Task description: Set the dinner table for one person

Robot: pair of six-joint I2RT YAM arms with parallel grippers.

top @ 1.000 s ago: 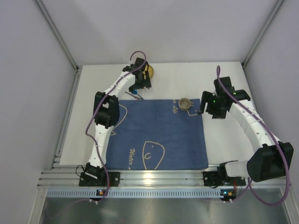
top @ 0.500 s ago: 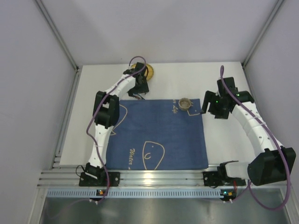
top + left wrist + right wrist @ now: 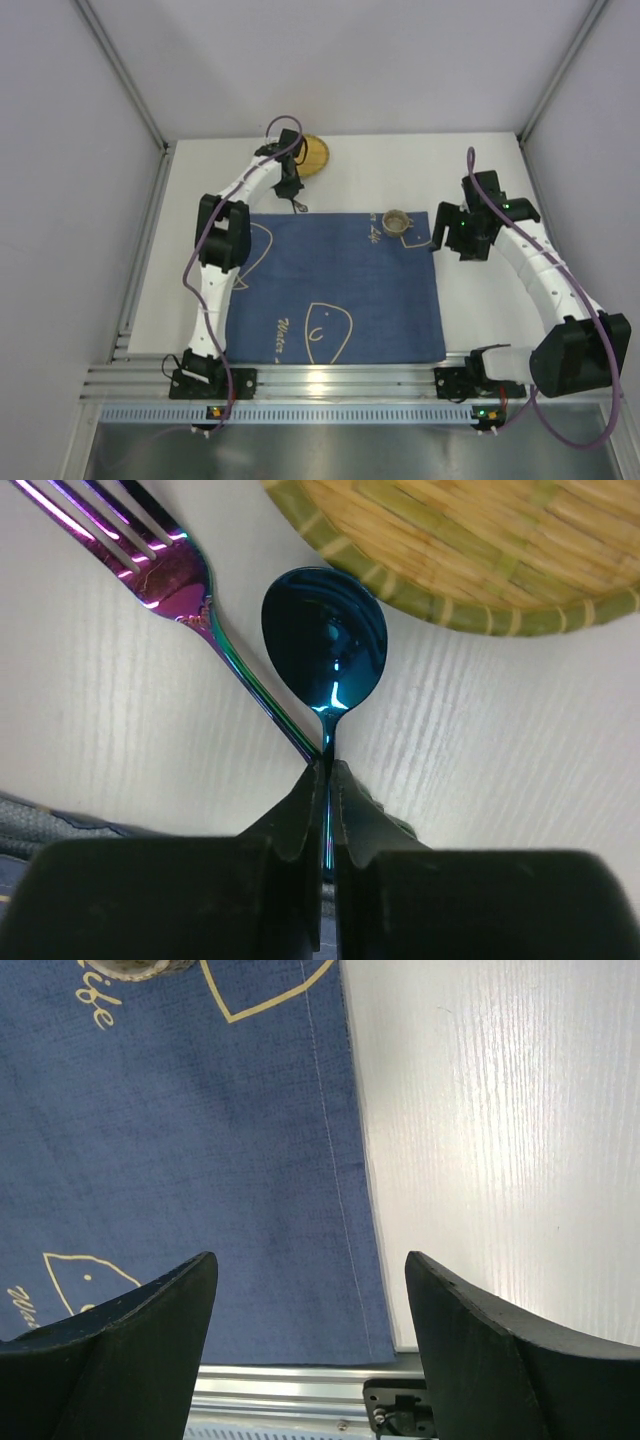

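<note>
In the left wrist view the top-left corner is cutting off the tines of the fork [image 3: 180, 580], and its handle is passing out of sight behind the pinched left claw [image 3: 325, 775]. That claw is also covering most of the handle of the spoon [image 3: 324, 640]. The top and right edges are cropping the woven plate [image 3: 480, 540]; the placemat [image 3: 40, 825] is showing only as a blurred sliver at lower left. In the right wrist view the top edge is slicing through the cup [image 3: 140, 968], and the lettering [image 3: 90, 1008] beside it is running out of frame. From overhead, the left arm [image 3: 250, 180] is covering part of the plate, and the cutlery beneath is appearing too small to tell apart.
</note>
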